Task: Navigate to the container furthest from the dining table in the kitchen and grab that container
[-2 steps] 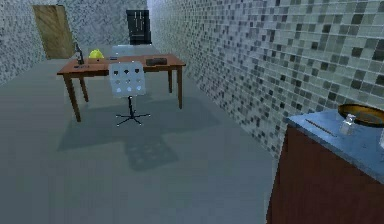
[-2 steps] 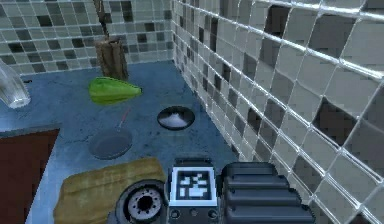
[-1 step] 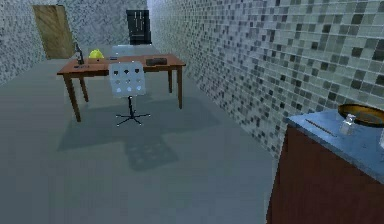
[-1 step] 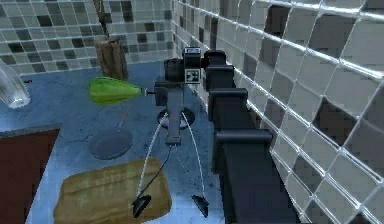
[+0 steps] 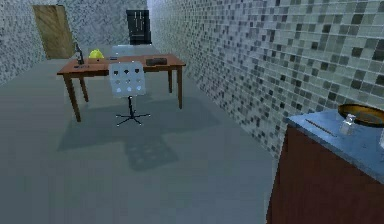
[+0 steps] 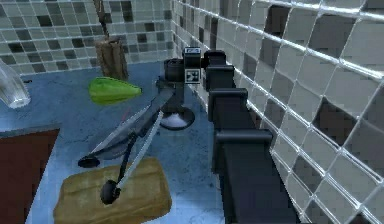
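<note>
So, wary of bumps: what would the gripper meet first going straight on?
Probably the tan loaf-like slab at the arm side view's bottom; the gripper points down-left at it, though depth is unclear.

chair (image 5: pixel 128 80) before table (image 5: pixel 92 68) | door (image 5: pixel 52 30) behind table | bowl (image 5: pixel 362 113) on counter (image 5: pixel 325 138) at forward view's right

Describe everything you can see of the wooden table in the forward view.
The table is reddish-brown wood, with a flat rectangular top on slim straight legs, standing upright on the grey floor. A white swivel chair sits at its near side. On top lie a yellow thing and a dark flat thing.
</note>
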You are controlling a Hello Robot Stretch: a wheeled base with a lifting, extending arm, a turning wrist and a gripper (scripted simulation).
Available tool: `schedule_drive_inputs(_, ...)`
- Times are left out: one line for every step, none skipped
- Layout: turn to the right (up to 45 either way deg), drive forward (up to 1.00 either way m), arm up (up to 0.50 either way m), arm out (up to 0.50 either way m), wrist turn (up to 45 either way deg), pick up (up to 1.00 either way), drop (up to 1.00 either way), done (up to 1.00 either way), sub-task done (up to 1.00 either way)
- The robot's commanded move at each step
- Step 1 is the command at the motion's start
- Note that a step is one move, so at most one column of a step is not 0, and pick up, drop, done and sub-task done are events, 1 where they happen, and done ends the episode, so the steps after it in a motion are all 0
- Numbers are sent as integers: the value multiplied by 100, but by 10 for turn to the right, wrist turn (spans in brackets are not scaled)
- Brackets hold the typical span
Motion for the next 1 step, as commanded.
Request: schedule_drive_inputs(0, 0, 0, 0, 450, 0, 0, 0, 0)
